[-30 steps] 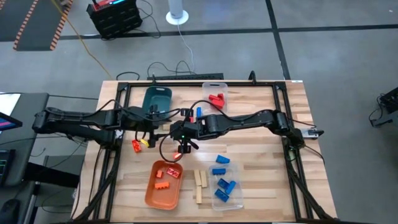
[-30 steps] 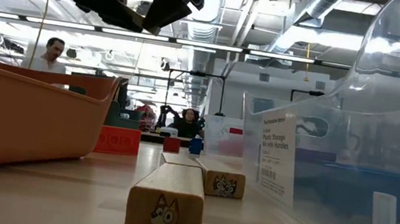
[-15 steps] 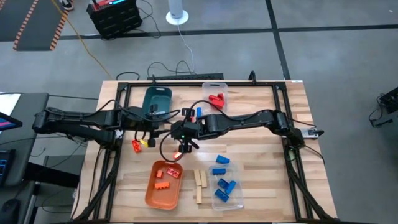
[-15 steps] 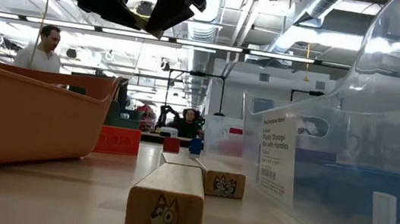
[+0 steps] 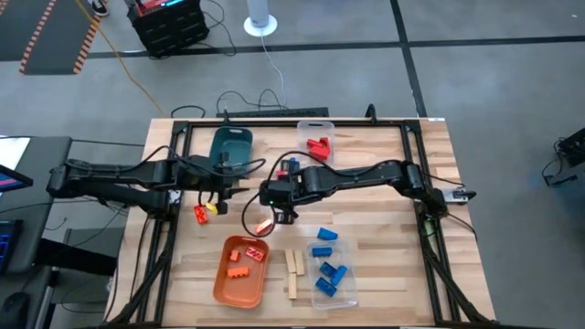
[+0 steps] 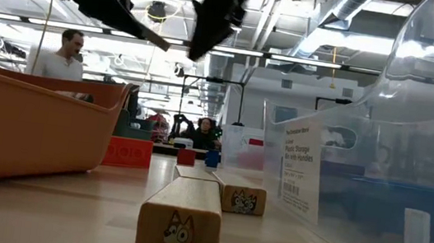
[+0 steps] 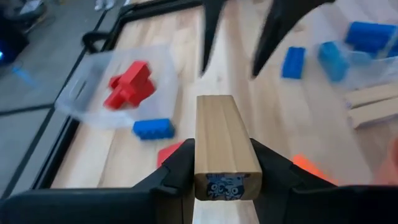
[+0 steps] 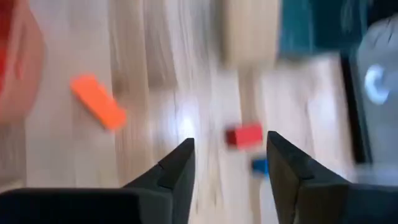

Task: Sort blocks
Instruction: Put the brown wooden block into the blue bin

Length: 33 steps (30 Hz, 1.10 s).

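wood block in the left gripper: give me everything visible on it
The wood block is a plain light-wood rectangular bar with visible grain and a small blue printed figure on its near end face. It sits clamped between the left gripper's two dark fingers, which press its two long sides, with its length pointing away from the wrist. It hangs above the wooden table; nothing else touches it.

The right gripper (image 5: 279,213) released the light-wood rectangular block and its fingers (image 8: 176,168) opened; a small orange plastic block lay on the table below them, beside the orange tray (image 5: 241,270). This gripper also moved a little away from the tray. The left gripper (image 7: 227,163) closed its fingers on the light-wood rectangular block (image 7: 224,145). Behind the table, a person (image 6: 62,54) walked a few steps.
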Tool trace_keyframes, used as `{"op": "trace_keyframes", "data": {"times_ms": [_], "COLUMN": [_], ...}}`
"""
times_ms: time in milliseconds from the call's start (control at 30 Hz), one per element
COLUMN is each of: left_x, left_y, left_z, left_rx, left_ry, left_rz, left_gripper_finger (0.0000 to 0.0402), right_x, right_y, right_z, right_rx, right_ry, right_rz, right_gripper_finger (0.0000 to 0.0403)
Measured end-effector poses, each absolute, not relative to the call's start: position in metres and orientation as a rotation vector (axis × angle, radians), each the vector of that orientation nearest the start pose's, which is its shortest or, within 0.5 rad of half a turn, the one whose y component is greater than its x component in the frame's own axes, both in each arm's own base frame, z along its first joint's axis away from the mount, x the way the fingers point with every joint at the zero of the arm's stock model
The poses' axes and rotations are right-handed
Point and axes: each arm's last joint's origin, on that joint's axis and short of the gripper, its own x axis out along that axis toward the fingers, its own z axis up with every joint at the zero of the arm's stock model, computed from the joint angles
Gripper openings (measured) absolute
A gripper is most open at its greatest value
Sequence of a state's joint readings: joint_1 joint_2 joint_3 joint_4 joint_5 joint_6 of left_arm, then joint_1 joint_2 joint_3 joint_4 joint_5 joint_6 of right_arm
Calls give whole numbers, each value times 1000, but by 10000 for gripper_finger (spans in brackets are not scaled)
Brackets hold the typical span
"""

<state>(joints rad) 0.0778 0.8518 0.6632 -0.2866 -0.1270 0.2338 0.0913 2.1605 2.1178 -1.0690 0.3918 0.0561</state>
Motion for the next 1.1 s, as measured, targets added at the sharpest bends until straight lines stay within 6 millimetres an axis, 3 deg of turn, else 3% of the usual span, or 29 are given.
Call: {"op": "trace_keyframes", "data": {"times_ms": [167, 300, 567, 767, 1100], "left_x": [177, 171, 158, 161, 174], "left_y": [32, 41, 77, 106, 121], "left_z": [267, 260, 247, 224, 186], "left_rx": [180, 156, 101, -61, -175], "left_ry": [556, 643, 806, 953, 1161], "left_rz": [204, 251, 467, 548, 560], "left_gripper_finger": [105, 105, 105, 105, 194], "right_x": [441, 433, 433, 437, 438], "right_y": [25, 40, 60, 66, 70], "right_z": [279, 273, 273, 274, 275], "right_rx": [-146, -171, -191, -205, -260], "right_ry": [1225, 1294, 1260, 1222, 1212], "right_rz": [-380, -368, -326, -302, -255], "right_gripper_finger": [188, 187, 178, 177, 177]}}
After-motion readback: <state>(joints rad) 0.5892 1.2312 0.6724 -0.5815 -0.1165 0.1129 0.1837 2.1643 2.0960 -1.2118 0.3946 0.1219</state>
